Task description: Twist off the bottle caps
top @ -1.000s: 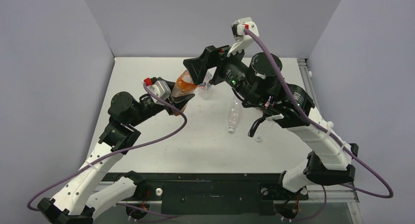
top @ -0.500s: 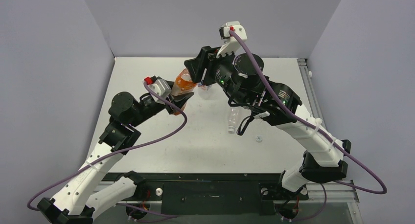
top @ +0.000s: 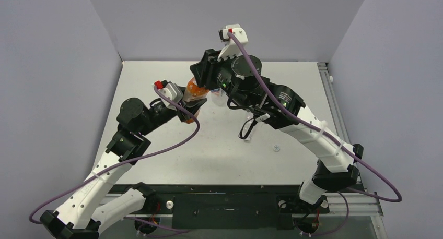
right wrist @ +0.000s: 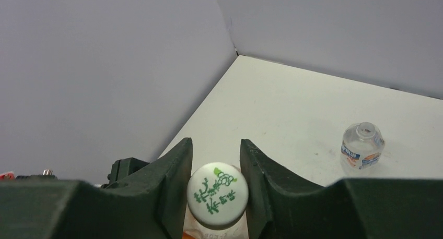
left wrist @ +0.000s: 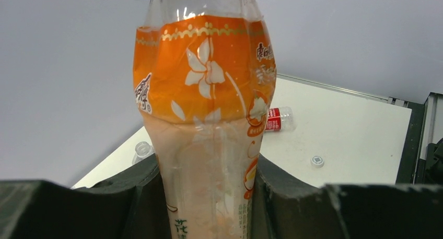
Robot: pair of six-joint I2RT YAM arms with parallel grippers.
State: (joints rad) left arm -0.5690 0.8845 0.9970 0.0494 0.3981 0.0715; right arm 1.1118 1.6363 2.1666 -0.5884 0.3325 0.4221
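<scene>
My left gripper (left wrist: 209,171) is shut on the lower body of an orange-labelled bottle (left wrist: 203,93) and holds it upright above the table's back left. In the top view the bottle (top: 195,91) stands between the left gripper (top: 189,109) and the right gripper (top: 201,80) above it. The bottle's white cap (right wrist: 217,193), printed with green characters, sits between the right gripper's (right wrist: 216,155) fingers, which press on both its sides. A loose whitish bottle cap (left wrist: 316,161) lies on the table (top: 276,148).
A small clear bottle (right wrist: 363,147) with an open neck stands upright near the back. A clear bottle with a red label (left wrist: 277,119) lies on its side. The small standing bottle's open neck (left wrist: 142,150) shows beside the left finger. Grey walls close in the table.
The right arm has swung left and down over the orange bottle, and its jaws have closed from wide open onto the cap. The left gripper has kept its hold and place.
</scene>
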